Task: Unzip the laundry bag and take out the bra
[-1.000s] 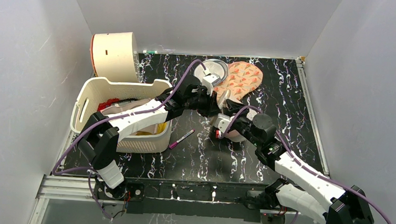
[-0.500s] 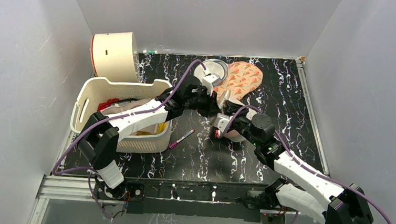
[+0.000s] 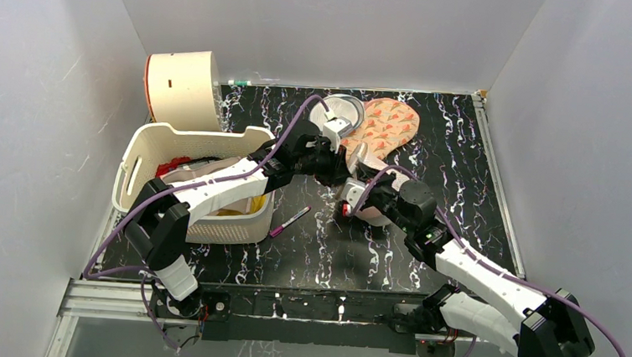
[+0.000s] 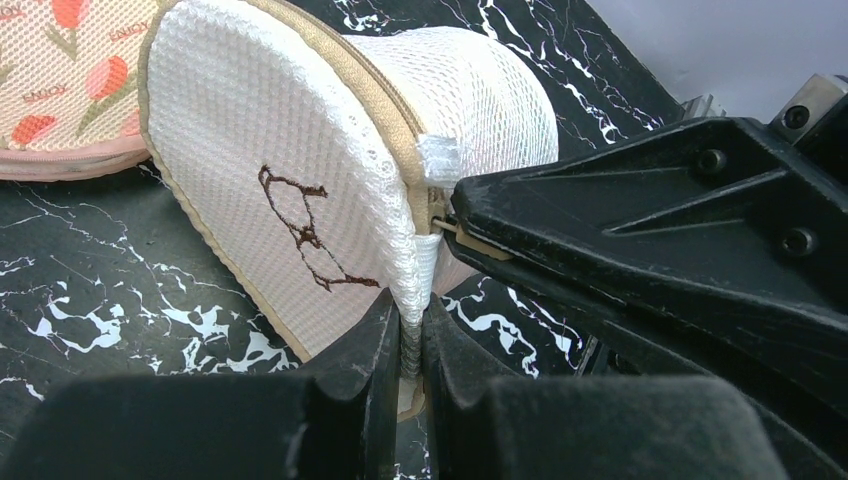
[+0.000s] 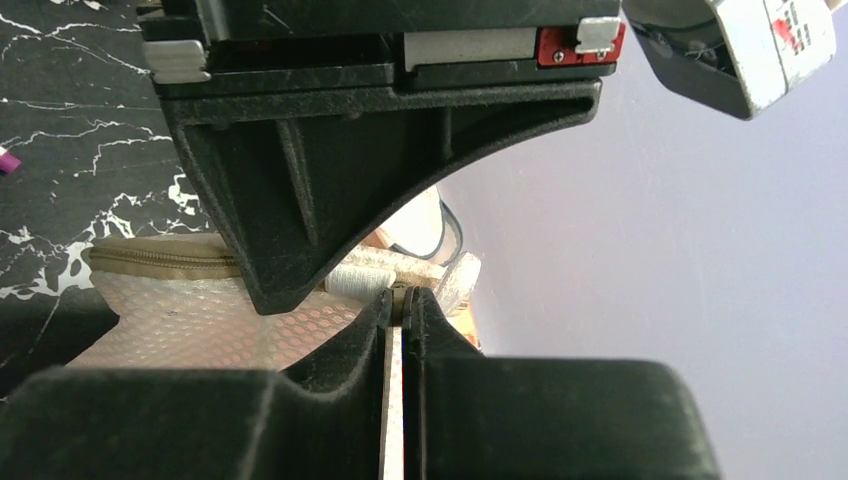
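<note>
Obs.: laundry bag (image 4: 300,150) sat mid-surface between the two arms, held tilted up on its rim over the black marbled surface (image 4: 100,300), just beside the orange-patterned pouch (image 4: 60,70). The bra drawing faced the left wrist camera. The zipper looked closed along the visible rim.

Left claw (image 4: 405,345): closed, pinching mesh and rim seam at the bag's lower edge.
Right claw (image 5: 400,300): closed on the small zipper pull (image 4: 445,225), fingertips nearly meeting. The two grips lay close together on the rim.

Bra: not seen directly. A pinkish tone showed through the mesh in the right wrist view, so it was judged to be inside the bag.

Handling (judged): the bag was light and soft, its mesh limp. It would fold and follow the pull unless anchored near the slider. The rim seam was the firmest hold, while open mesh could snag or stretch. The pull tab was small and smooth, likely to slip from a shallow pinch. The bra was soft and light, best taken by a strap or cup edge once the opening was wide.
</note>
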Controlling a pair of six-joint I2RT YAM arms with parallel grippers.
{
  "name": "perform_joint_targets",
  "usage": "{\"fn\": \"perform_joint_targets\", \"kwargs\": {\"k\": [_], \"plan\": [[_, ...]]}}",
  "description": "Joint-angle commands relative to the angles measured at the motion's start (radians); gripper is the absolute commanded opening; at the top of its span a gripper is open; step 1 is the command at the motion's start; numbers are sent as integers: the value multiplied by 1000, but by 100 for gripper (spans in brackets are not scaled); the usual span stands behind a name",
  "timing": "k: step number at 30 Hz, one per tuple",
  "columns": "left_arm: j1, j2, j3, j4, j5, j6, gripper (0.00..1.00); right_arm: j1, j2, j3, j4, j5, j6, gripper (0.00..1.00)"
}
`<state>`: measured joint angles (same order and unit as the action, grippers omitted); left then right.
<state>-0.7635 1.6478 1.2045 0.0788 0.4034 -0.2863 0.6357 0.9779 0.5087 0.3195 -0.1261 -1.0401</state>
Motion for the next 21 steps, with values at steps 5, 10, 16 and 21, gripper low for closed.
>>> {"fn": "perform_joint_targets", "kwargs": {"k": [5,10,16,21], "plan": [[-1,-25,45,-6,-16,43,0,2,-12,23,102,132,184,0],[-1,-54,3,35,-38,105,0,-39,-24,39,73,155,403,0],[-5,-96,-70,100,-2,255,0,-230,-37,85,-6,-79,658,0],[-37,-134,-118,81,-8,452,0,-403,-19,138,-90,-266,809,0]]}}
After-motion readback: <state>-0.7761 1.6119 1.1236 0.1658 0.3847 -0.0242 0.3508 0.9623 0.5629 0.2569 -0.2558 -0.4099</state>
